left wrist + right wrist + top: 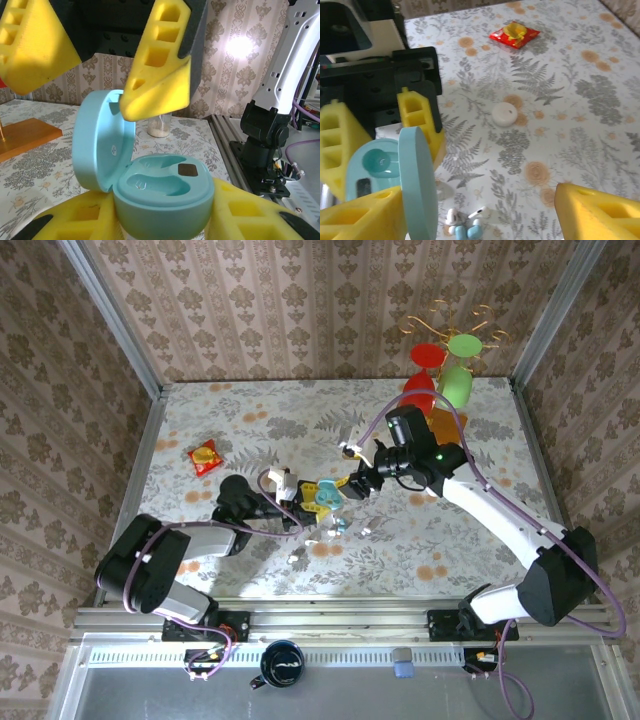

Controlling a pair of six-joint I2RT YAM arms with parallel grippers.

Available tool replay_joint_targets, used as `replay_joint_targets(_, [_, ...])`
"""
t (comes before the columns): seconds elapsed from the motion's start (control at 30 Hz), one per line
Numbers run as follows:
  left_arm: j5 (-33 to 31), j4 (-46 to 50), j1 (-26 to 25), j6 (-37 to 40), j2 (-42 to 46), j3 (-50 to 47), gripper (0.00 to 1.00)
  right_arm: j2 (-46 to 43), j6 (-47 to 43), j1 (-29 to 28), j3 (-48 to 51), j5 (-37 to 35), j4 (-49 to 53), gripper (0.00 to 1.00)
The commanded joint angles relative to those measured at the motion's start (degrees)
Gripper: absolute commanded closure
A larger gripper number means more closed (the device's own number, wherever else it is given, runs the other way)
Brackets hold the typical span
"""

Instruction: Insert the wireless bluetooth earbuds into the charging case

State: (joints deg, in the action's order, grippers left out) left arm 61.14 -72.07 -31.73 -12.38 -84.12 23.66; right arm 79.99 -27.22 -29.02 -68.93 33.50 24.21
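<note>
The white earbuds (452, 216) lie on the desk (580, 100) farther from the open right claw (479, 200) than from the left claw (165, 217), which grips an open blue case (150, 192).

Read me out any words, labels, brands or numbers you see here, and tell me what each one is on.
Nothing here can be read as text.
Red packet: yellow print, too blurred to read.
Light-blue case: small mark inside the lid, too small to read.
</note>
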Motion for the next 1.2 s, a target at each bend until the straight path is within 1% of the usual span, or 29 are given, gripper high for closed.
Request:
replay_joint_targets(0.0, [1.6, -1.1, 0.3, -0.3, 1.1, 1.2, 0.71, 1.0, -0.2, 0.2, -1.3, 6.2, 2.0, 0.23])
replay_joint_targets(0.13, [0.9, -1.1, 0.3, -0.2, 1.2, 1.3, 0.71, 0.9, 1.1, 0.1, 0.1, 8.6, 0.1, 0.21])
replay_joint_targets(0.23, [0.5, -1.1, 0.3, -0.2, 1.2, 1.3, 0.71, 0.5, 0.4, 0.1, 1.1, 8.3, -0.2, 0.20])
replay_joint_targets(0.3, [0.6, -1.1, 0.3, -0.4, 1.4, 1.5, 0.71, 0.5, 0.1, 0.1, 1.6, 7.8, -0.5, 0.25])
replay_joint_targets(0.37, [0.8, -1.1, 0.2, -0.6, 1.6, 1.6, 0.71, 1.2, 0.2, 0.0, 1.4, 7.4, -0.5, 0.33])
replay_joint_targets(0.4, [0.9, -1.1, 0.2, -0.6, 1.6, 1.6, 0.71, 1.8, 0.3, -0.1, 1.1, 7.4, -0.3, 0.35])
replay_joint_targets(0.5, [0.8, -1.1, 0.1, -0.5, 1.9, 1.6, 0.71, 3.3, 0.2, -0.7, 0.5, 7.8, -0.2, 0.50])
replay_joint_targets(0.6, [0.2, -1.1, 0.1, -0.3, 2.0, 1.5, 0.71, 3.9, 0.1, -1.0, 0.5, 8.0, -0.7, 0.71])
replay_joint_targets(0.63, [-0.1, -1.1, 0.1, -0.3, 2.0, 1.4, 0.71, 4.0, -0.1, -1.0, 0.4, 7.9, -0.6, 0.75])
replay_joint_targets(0.7, [-1.1, -1.1, 0.1, -0.3, 2.1, 1.3, 0.70, 3.7, -0.5, -1.1, 0.7, 7.1, -1.0, 0.88])
replay_joint_targets(0.77, [-2.4, -1.1, 0.2, -0.4, 2.0, 1.2, 0.67, 2.5, 0.5, -1.2, 2.4, 5.0, -4.4, 1.00])
replay_joint_targets(0.83, [-3.5, -1.1, 0.1, -0.1, 2.0, 1.0, 0.57, 1.1, 0.9, -1.5, 4.2, 3.4, -7.8, 1.00])
replay_joint_targets(0.9, [-4.0, -1.0, 0.2, 0.5, 1.7, 0.7, 0.52, 0.3, 1.2, -1.8, 4.9, 1.4, -9.2, 1.00])
replay_joint_targets(1.07, [-5.5, -0.9, 0.2, 0.7, 1.0, 0.3, 0.35, 0.2, 0.7, -2.4, 5.1, -2.1, -9.9, 1.00])
replay_joint_targets(1.17, [-6.1, -1.0, 0.2, -0.1, 0.4, 0.6, 0.29, 0.2, 0.5, -2.7, 5.3, -2.3, -10.3, 1.00])
